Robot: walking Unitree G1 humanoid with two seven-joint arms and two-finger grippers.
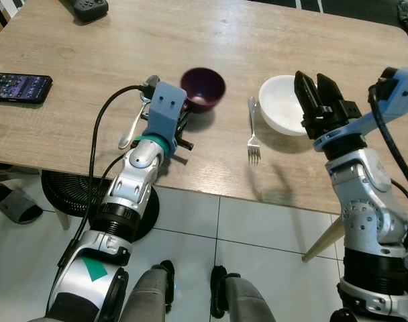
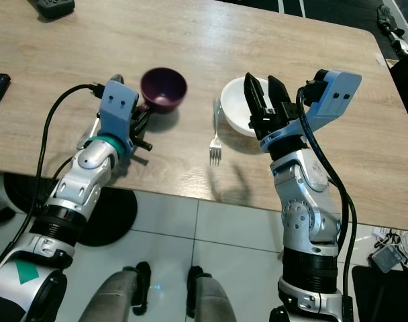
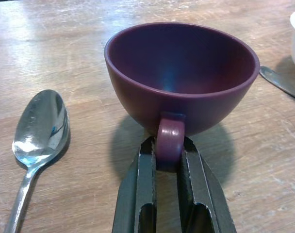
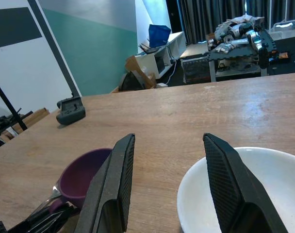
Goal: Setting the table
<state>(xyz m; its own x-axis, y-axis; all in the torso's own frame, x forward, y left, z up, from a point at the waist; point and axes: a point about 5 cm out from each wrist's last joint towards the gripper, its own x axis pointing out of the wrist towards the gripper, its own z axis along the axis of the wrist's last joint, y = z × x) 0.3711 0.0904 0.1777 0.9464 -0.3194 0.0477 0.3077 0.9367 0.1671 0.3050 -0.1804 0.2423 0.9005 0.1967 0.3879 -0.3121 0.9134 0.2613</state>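
Note:
A purple cup (image 1: 202, 88) hangs just above the wooden table (image 1: 110, 47), and my left gripper (image 3: 168, 158) is shut on its small handle (image 3: 170, 138). A silver spoon (image 3: 38, 133) lies flat beside the cup, on its left in the head views. A white bowl (image 1: 279, 104) sits further right, with a fork (image 1: 253, 137) lying between cup and bowl. My right gripper (image 1: 317, 94) hovers open above the bowl's near rim, its fingers (image 4: 116, 182) spread wide and holding nothing.
A phone (image 1: 17, 87) lies at the table's left edge, and a dark game controller (image 1: 86, 8) sits at the far left corner. The table's near edge runs just behind my wrists, with tiled floor and a black round stand base (image 1: 70, 194) below.

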